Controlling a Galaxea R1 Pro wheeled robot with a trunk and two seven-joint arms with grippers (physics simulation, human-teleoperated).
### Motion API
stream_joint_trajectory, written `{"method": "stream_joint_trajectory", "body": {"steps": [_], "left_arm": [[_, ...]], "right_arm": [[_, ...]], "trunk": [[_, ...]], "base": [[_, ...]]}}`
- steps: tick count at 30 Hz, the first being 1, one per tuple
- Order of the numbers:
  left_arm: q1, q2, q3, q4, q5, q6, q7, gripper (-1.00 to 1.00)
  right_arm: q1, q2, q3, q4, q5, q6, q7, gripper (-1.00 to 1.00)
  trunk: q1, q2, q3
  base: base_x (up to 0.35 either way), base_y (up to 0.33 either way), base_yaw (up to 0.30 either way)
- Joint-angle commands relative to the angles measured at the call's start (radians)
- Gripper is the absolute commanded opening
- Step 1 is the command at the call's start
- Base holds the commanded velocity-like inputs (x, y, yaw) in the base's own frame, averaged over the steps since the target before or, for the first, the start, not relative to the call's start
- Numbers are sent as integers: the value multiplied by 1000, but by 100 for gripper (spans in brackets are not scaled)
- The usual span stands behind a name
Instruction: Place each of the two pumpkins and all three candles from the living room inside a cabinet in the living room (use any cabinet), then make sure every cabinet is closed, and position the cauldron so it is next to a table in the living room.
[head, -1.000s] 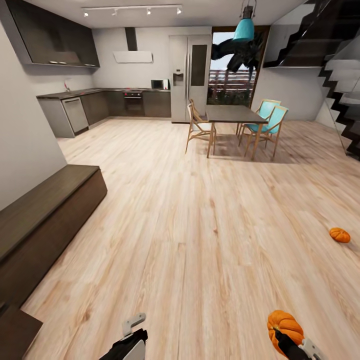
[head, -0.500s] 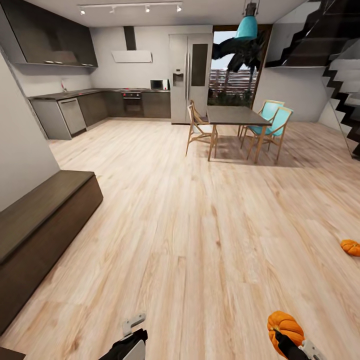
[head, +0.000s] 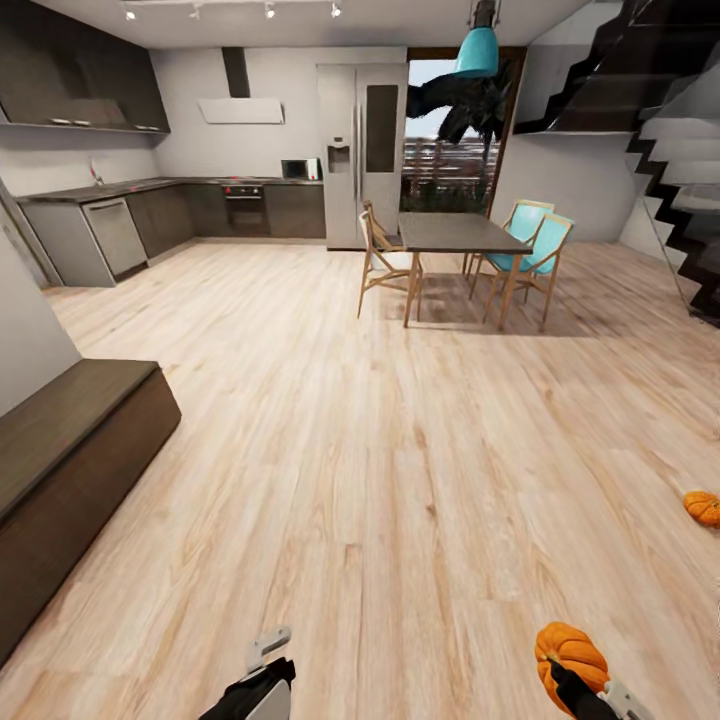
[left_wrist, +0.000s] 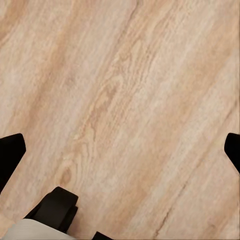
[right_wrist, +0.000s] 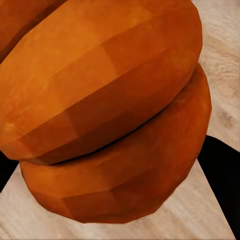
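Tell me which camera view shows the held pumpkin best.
The head view: the pumpkin shows whole in the right gripper, above the floor. The right wrist view gives only its orange ribs, too close to see its outline.

Second pumpkin (head: 703, 507) is clipped by the frame edge, and the cabinet (head: 60, 470) runs off the side too.

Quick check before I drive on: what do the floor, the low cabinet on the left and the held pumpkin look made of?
Floor: pale wood planks, visible grain, slight sheen.
Low cabinet: dark brown wood, matte, flat faces.
Held pumpkin in the right pincer: matte orange, faceted ribs; a rendered model, so its real material stays open.
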Motion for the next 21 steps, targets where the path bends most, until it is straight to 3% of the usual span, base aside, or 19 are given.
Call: {"method": "stream_joint_trajectory", "body": {"steps": [1,21], "left_arm": [[0,1,-8,-2,7,1,7,100],[0,1,-8,-2,7,1,7,100]], "right_arm": [[-1,0,-1,1,-10,-4,4,-100],[-1,0,-1,2,-12,-5,3,-100]], "trunk": [[1,0,-1],[1,0,-1]], "base": [[350,0,-265],[350,0,-270]]}}
